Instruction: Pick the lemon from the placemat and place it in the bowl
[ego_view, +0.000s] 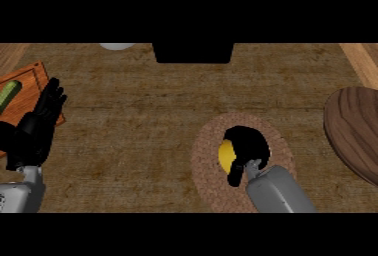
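Right hand curls round the yellow lemon on the woven placemat, while the left hand rests spread at the worktop's left.

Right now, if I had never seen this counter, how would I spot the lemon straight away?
Find the oval woven placemat low on the counter, right of the middle. The robot's right hand is curled over its centre, and the lemon is the yellow patch peeking out at that hand's left side. Nothing else here is yellow; the thing on the wooden board at far left is green.
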